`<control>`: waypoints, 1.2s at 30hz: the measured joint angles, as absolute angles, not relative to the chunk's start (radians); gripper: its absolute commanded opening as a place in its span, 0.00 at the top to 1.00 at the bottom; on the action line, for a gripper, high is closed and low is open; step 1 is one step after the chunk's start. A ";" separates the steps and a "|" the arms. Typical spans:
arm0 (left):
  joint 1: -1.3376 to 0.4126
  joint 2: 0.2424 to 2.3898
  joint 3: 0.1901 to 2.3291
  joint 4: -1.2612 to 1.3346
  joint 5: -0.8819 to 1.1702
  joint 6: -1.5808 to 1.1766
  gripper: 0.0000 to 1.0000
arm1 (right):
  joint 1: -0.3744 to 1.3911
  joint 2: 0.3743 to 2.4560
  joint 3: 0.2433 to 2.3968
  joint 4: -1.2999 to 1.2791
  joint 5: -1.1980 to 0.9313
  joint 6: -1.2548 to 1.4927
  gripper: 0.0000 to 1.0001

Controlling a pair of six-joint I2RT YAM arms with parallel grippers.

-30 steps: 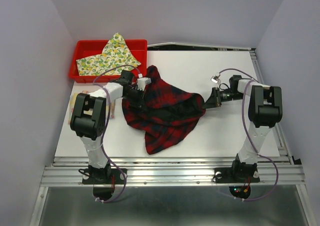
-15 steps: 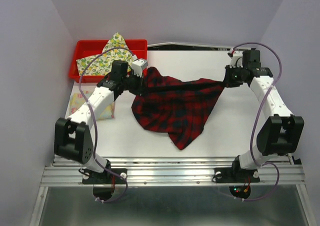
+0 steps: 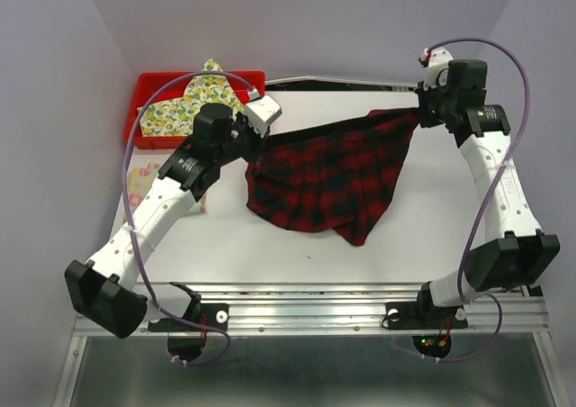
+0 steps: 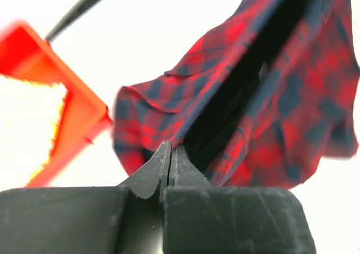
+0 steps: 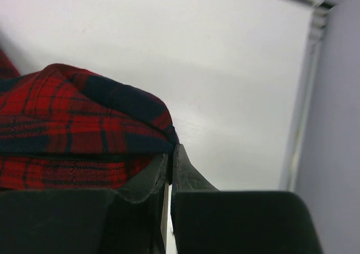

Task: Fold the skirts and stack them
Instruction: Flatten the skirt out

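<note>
The red-and-black plaid skirt (image 3: 335,175) hangs stretched above the table between both grippers, its lower part drooping toward the front. My left gripper (image 3: 263,139) is shut on the skirt's left upper corner (image 4: 185,125). My right gripper (image 3: 419,112) is shut on the right upper corner (image 5: 84,125). The lemon-print skirt (image 3: 196,101) lies in the red bin at the back left. The pastel floral skirt (image 3: 144,184) lies on the table's left edge, mostly hidden by my left arm.
The red bin (image 3: 151,85) stands at the back left corner; its edge shows in the left wrist view (image 4: 73,125). Purple walls close in on the left, back and right. A metal rail (image 3: 306,310) runs along the table's front.
Both arms have risen and spread apart, lifting the plaid skirt off the table and pulling its top edge taut toward the back. The skirt was crumpled on the table a second ago.
</note>
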State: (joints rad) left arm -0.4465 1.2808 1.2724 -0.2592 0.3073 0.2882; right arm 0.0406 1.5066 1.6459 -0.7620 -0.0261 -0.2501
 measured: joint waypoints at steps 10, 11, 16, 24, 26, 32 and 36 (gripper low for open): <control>-0.590 1.198 1.278 -0.356 0.342 0.400 1.00 | 0.136 1.436 1.650 -0.853 -0.044 -0.401 0.99; -0.591 1.182 1.236 -0.360 0.349 0.400 1.00 | 0.168 1.410 1.579 -0.859 -0.042 -0.426 0.99; -0.601 1.183 1.046 -0.402 0.390 0.374 1.00 | 0.312 1.337 1.242 -0.955 -0.106 -0.478 0.99; -0.519 1.233 0.973 -0.377 0.430 0.223 1.00 | 0.302 1.460 1.241 -0.794 0.078 -0.483 0.99; -0.464 1.232 0.955 -0.339 0.403 0.189 1.00 | 0.302 1.491 1.237 -0.707 0.168 -0.481 0.99; -0.463 1.206 0.876 -0.296 0.382 0.130 0.42 | 0.308 1.569 1.328 -0.581 0.218 -0.397 0.37; -0.480 1.167 0.876 -0.293 0.381 0.124 0.25 | 0.307 1.597 1.467 -0.626 0.101 -0.313 0.35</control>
State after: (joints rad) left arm -0.4797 1.1671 0.8761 -0.2928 0.3809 0.1242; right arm 0.3065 1.5970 1.4673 -0.6258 0.1009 -0.3130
